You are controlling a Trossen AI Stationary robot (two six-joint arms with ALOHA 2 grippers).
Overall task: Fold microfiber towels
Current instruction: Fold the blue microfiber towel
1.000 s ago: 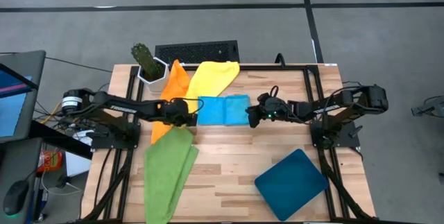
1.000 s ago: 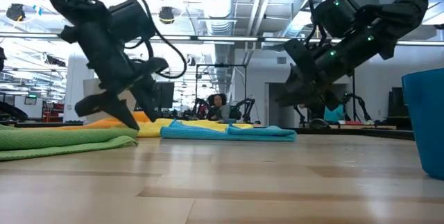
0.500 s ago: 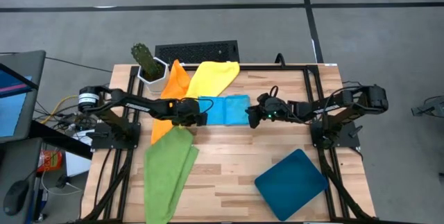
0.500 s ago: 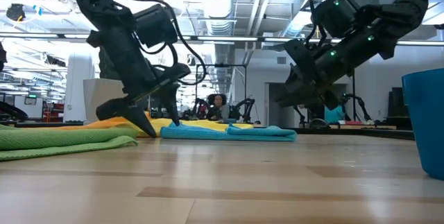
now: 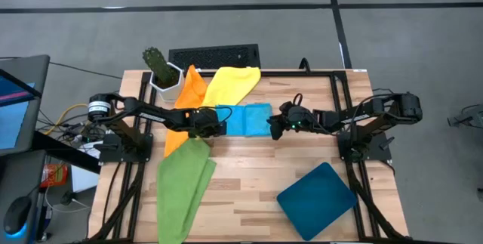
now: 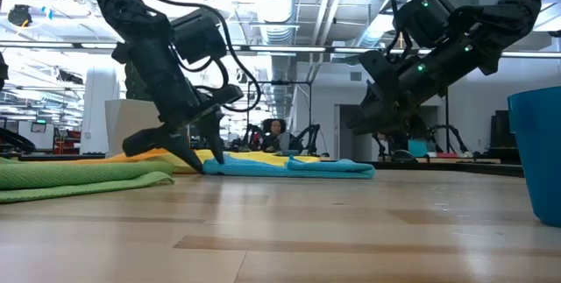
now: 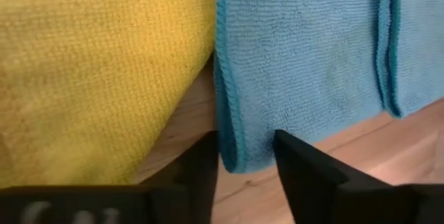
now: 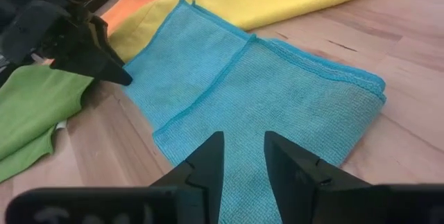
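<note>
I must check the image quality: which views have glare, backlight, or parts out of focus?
Low view: bright ceiling lights behind turn both arms into silhouettes, and the near table is soft. Left wrist view: light blue towel weave is sharp, while the end effector's fingers are blurred. Right wrist view: even light, no glare. High view: flat light, faint shadows.

Four towels, orange, yellow, light blue, green; one teal bin; one potted cactus.
</note>
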